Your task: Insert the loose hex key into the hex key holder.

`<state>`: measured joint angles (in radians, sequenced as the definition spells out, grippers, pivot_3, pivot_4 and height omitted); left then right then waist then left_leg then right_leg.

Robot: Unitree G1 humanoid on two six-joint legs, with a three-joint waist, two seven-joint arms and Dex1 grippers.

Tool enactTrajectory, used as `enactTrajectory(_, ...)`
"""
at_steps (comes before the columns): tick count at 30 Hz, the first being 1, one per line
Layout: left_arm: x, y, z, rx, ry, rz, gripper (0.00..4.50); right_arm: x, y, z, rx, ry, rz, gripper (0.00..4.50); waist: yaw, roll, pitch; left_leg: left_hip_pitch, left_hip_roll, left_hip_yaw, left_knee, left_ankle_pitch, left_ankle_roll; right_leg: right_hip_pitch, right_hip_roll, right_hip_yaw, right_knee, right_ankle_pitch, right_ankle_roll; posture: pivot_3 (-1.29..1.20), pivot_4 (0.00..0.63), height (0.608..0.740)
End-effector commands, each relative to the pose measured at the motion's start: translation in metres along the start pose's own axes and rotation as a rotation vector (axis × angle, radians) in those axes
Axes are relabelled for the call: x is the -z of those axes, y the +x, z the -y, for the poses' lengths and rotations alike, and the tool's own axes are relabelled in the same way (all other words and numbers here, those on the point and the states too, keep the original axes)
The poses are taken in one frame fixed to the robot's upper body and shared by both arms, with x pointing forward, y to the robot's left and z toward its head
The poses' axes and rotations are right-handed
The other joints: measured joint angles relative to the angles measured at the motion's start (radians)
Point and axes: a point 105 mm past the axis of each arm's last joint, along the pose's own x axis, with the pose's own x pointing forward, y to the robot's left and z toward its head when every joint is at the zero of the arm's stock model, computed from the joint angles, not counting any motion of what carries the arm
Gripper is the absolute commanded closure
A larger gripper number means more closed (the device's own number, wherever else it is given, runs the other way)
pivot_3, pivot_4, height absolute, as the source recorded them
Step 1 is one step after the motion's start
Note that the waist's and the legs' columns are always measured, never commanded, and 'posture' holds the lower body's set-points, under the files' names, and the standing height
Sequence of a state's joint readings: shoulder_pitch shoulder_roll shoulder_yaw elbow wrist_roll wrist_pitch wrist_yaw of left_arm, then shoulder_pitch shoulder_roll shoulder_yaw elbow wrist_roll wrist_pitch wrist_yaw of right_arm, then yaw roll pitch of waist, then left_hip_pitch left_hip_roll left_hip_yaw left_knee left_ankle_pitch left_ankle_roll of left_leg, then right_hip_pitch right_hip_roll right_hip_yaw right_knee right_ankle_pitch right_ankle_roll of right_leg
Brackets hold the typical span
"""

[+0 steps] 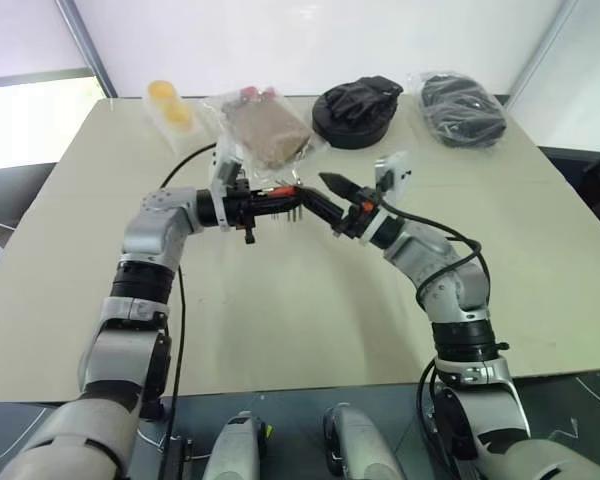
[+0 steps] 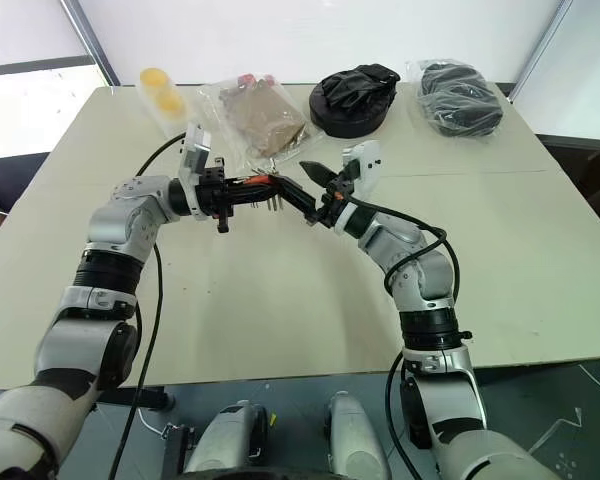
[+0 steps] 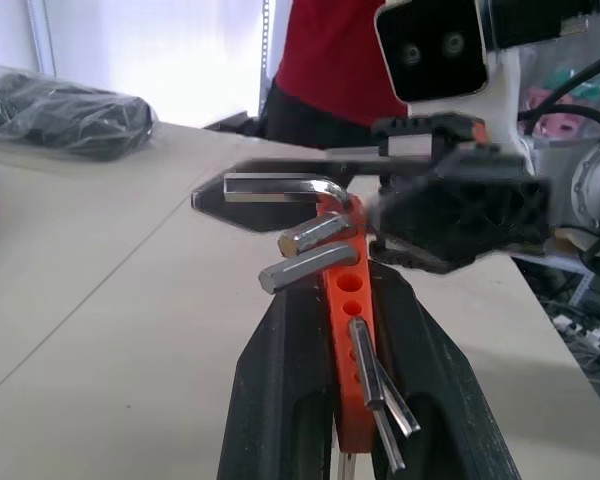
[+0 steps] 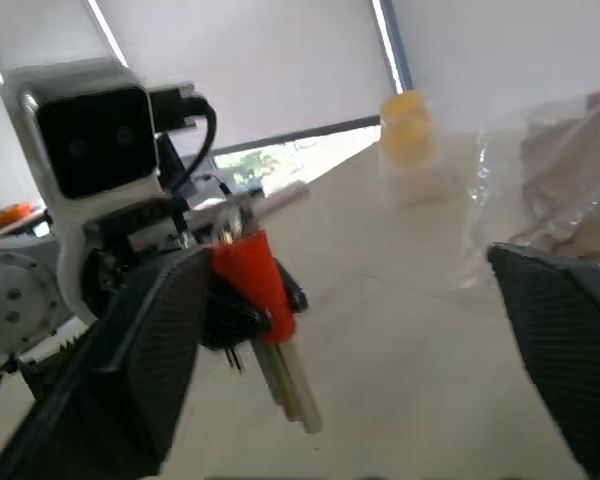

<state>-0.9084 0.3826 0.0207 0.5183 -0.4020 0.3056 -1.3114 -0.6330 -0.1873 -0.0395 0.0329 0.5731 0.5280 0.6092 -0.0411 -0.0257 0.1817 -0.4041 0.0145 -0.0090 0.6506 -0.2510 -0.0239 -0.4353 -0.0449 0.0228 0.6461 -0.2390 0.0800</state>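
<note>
Surface (image 1: 310,330): a pale beige top; its near half, toward 6 o'clock, lies bare under both raised arms.
Left end effector (image 1: 270,203): at about 10 o'clock from the middle of the head view, held above the surface and pointing level toward 3 o'clock; its two black fingers are clamped on the hex key holder.
Hex key holder (image 3: 348,300): an orange-red block pinched between the left fingers, with short grey keys sticking out of its side.
Loose hex key (image 3: 280,187): seated at the far end of the holder in the left wrist view, its short arm lying level and pointing away from the block.
Right end effector (image 1: 328,197): just beside the holder at its 3 o'clock, fingers spread wide apart and gripping nothing.
Clear bag (image 1: 265,130): at 12 o'clock past the holder, holding something brown.
Yellow items (image 1: 170,108): in a clear wrap at 11 o'clock.
Black round thing (image 1: 358,108): at 1 o'clock on the far edge.
Black bundle in plastic (image 1: 460,108): at 2 o'clock, far right corner.
</note>
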Motion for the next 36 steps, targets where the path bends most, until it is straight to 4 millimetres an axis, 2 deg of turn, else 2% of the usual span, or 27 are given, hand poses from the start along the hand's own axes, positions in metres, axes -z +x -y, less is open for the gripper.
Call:
enactTrajectory(1,-0.025,0.000,0.002,0.009,0.087,0.062,4.50,-0.007,0.001,-0.001,-0.004,-0.010,0.019,0.03,0.000,0.000,0.000,0.000,0.000,0.000,0.000,0.000,0.000,0.000,0.000,0.000,0.000,0.000,0.000,0.00,0.150,0.740)
enactTrajectory(5,-0.018,-0.005,-0.001,-0.013,0.054,0.055,4.50,-0.013,-0.005,-0.004,-0.033,0.002,0.033,0.03,0.001,0.000,0.000,0.000,0.000,0.000,0.000,0.000,0.000,0.000,0.000,0.000,0.000,0.000,0.000,0.00,0.150,0.740)
enactTrajectory(7,-0.010,-0.010,-0.003,-0.039,-0.028,0.060,4.50,-0.017,-0.013,-0.008,-0.069,-0.011,0.020,0.03,0.001,0.000,0.000,0.000,0.000,0.000,0.000,0.000,0.000,0.000,0.000,0.000,0.000,0.000,0.000,0.00,0.150,0.740)
enactTrajectory(12,0.028,-0.027,0.002,-0.098,-0.259,-0.009,4.50,-0.005,-0.037,-0.010,-0.144,-0.238,-0.183,0.03,0.000,0.000,0.000,0.000,0.000,0.000,0.000,0.000,0.000,0.000,0.000,0.000,0.000,0.000,0.000,0.00,0.150,0.740)
enactTrajectory(16,0.062,-0.039,0.007,-0.142,-0.501,-0.086,4.50,0.001,-0.049,-0.008,-0.166,-0.304,-0.263,0.03,0.000,0.000,0.001,0.000,0.000,-0.001,0.000,0.000,0.000,0.000,0.001,0.000,0.000,0.000,0.000,0.00,0.150,0.740)
enactTrajectory(18,0.075,-0.042,0.012,-0.145,-0.557,-0.134,4.50,0.003,-0.050,-0.008,-0.169,-0.314,-0.273,0.03,-0.001,0.000,0.001,0.000,0.000,-0.001,0.001,0.000,0.000,0.000,0.001,0.000,0.000,0.000,0.000,0.00,0.150,0.740)
enactTrajectory(20,0.092,-0.049,0.009,-0.198,-0.617,-0.189,3.56,0.005,-0.048,-0.007,-0.161,-0.318,-0.266,0.00,0.000,0.000,0.001,0.000,0.000,-0.001,0.002,0.000,0.000,0.000,0.001,0.000,0.001,0.000,0.000,0.00,0.150,0.740)
enactTrajectory(21,0.097,-0.051,0.007,-0.223,-0.635,-0.207,3.29,0.005,-0.046,-0.007,-0.156,-0.317,-0.258,0.00,0.000,0.000,0.001,0.000,0.000,-0.001,0.002,0.000,0.000,0.000,0.001,0.000,0.001,0.000,0.000,0.00,0.150,0.740)
enactTrajectory(24,0.103,-0.056,0.002,-0.272,-0.627,-0.247,1.87,0.005,-0.044,-0.008,-0.151,-0.311,-0.240,0.00,0.001,0.000,0.001,0.000,0.000,-0.001,0.002,0.000,0.000,0.000,0.001,0.000,0.001,0.000,0.000,0.00,0.150,0.740)
enactTrajectory(27,0.110,-0.065,-0.006,-0.346,-0.592,-0.294,0.26,0.007,-0.045,-0.009,-0.147,-0.304,-0.239,0.00,0.005,0.000,0.000,0.000,0.000,-0.001,0.002,0.000,0.000,0.001,0.000,0.000,0.001,0.000,0.000,0.00,0.150,0.740)
enactTrajectory(28,0.111,-0.069,-0.009,-0.373,-0.575,-0.310,0.03,0.008,-0.046,-0.009,-0.146,-0.303,-0.241,0.00,0.006,0.000,0.000,0.000,0.000,-0.001,0.002,0.000,0.000,0.001,0.000,0.000,0.001,0.000,0.000,0.00,0.150,0.740)
enactTrajectory(32,0.107,-0.094,-0.029,-0.526,-0.388,-0.355,0.03,0.010,-0.052,-0.006,-0.127,-0.307,-0.253,0.00,0.001,0.000,0.000,0.005,0.000,0.000,0.002,0.000,0.000,0.004,0.000,0.000,0.001,0.000,0.000,0.00,0.150,0.740)
enactTrajectory(36,0.085,-0.112,-0.042,-0.632,-0.203,-0.314,0.03,0.006,-0.058,0.010,-0.034,-0.348,-0.228,0.00,-0.003,0.000,0.000,0.008,0.001,0.001,-0.001,0.000,0.000,0.005,0.000,0.001,0.001,0.000,0.000,0.00,0.150,0.740)
